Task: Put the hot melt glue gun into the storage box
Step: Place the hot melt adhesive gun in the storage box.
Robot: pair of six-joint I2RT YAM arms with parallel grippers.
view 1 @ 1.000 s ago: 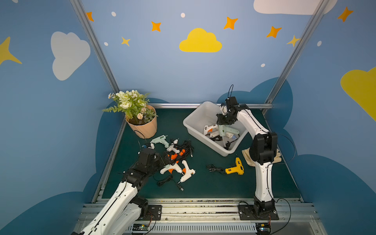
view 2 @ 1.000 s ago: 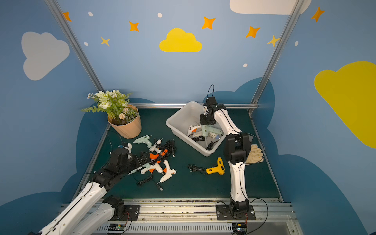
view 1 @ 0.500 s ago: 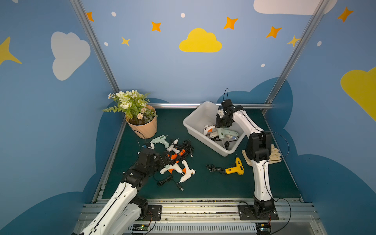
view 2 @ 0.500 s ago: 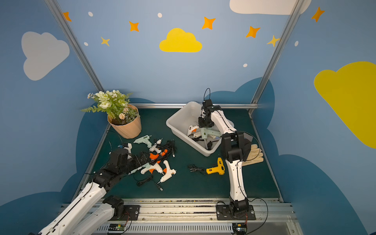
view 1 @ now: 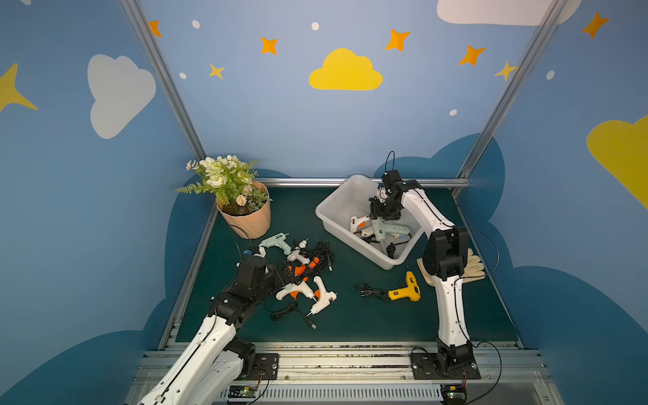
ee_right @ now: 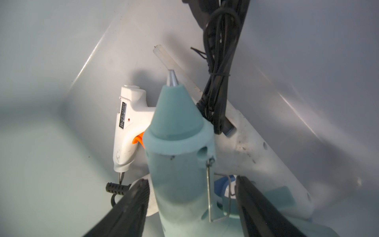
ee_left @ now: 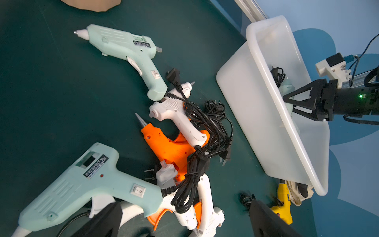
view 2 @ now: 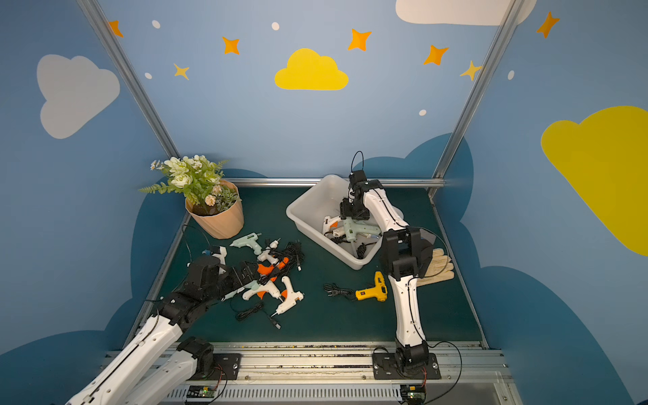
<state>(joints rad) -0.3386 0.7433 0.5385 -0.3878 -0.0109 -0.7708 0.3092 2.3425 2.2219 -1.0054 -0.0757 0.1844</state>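
While the right gripper [ee_right: 190, 181], jaws spread, straddles a mint glue gun [ee_right: 180, 127] resting in the storage box [view 1: 345, 200] at far right, the release step appears in hand, and next it must lift clear as the left gripper [ee_left: 184, 205] gapes over the near-left pile [view 1: 301, 273].

glove [view 1: 474, 263]: partly behind right arm [view 1: 444, 253] | mint glue gun [ee_right: 180, 170]: rear cut off at edge, probably handle

The storage box [view 1: 335, 208] is whitish translucent, the glue gun [ee_right: 180, 164] inside mint, the mat [view 1: 368, 326] dark green.
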